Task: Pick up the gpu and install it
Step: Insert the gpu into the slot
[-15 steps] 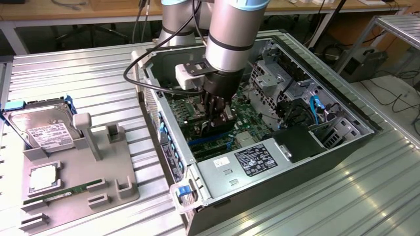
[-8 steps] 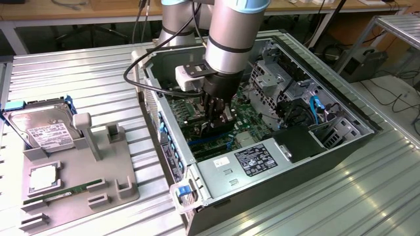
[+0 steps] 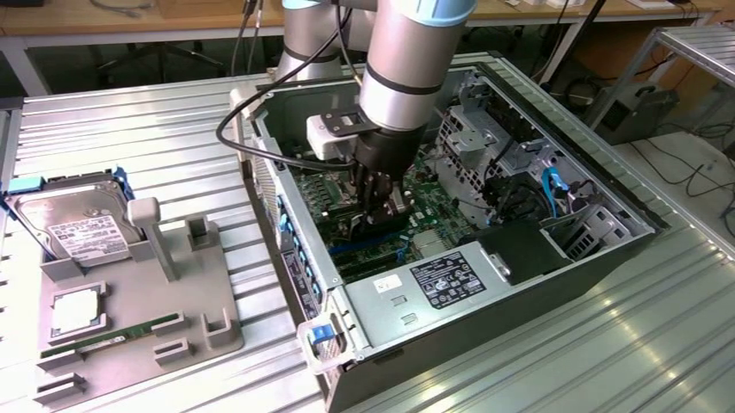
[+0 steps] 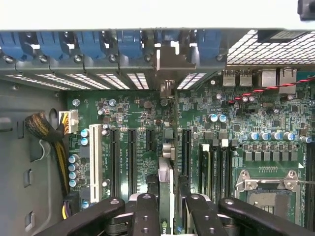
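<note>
The gpu (image 4: 167,164), a thin black card seen edge-on, stands upright over the green motherboard (image 4: 236,118) inside the open PC case (image 3: 597,258). Its metal bracket (image 4: 170,61) reaches the row of rear slot openings. My gripper (image 4: 170,204) is shut on the card, with one black finger (image 4: 145,211) on each side of it. In the exterior view my gripper (image 3: 377,215) reaches straight down into the middle of the case, and the dark card (image 3: 385,231) shows below the fingers, close to the board. Whether the card sits in a slot I cannot tell.
Black expansion slots (image 4: 132,157) and a CPU socket (image 4: 266,189) flank the card. Blue clips (image 4: 98,44) line the case's rear wall. The power supply (image 3: 448,280) fills the near corner. At the exterior view's left, a grey fixture (image 3: 206,301) holds a hard drive (image 3: 75,228) and a RAM stick (image 3: 115,331).
</note>
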Available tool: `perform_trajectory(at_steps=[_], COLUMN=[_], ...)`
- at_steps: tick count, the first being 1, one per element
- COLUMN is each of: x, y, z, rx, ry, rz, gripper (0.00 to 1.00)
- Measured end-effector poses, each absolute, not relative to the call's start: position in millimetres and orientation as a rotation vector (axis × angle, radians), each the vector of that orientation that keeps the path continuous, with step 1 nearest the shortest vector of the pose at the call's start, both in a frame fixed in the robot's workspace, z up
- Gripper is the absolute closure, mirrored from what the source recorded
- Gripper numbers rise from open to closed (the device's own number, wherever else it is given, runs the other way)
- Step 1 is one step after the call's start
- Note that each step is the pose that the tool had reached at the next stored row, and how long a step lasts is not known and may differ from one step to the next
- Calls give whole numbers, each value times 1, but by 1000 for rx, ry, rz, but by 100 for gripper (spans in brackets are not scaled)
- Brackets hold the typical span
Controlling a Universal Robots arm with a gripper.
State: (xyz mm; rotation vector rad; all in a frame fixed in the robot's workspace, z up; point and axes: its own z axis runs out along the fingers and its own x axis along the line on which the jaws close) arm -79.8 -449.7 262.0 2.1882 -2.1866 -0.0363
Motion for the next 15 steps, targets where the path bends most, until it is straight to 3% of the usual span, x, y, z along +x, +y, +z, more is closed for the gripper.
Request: perform_trajectory(at_steps=[10, 12, 15], x=[-80, -80, -80], y=[-450, -450, -450], z=[257, 259, 272], rx=[2184, 2184, 2184], ry=[-2183, -2182, -2182], rz=[-48, -46, -46], gripper=[74, 66, 66])
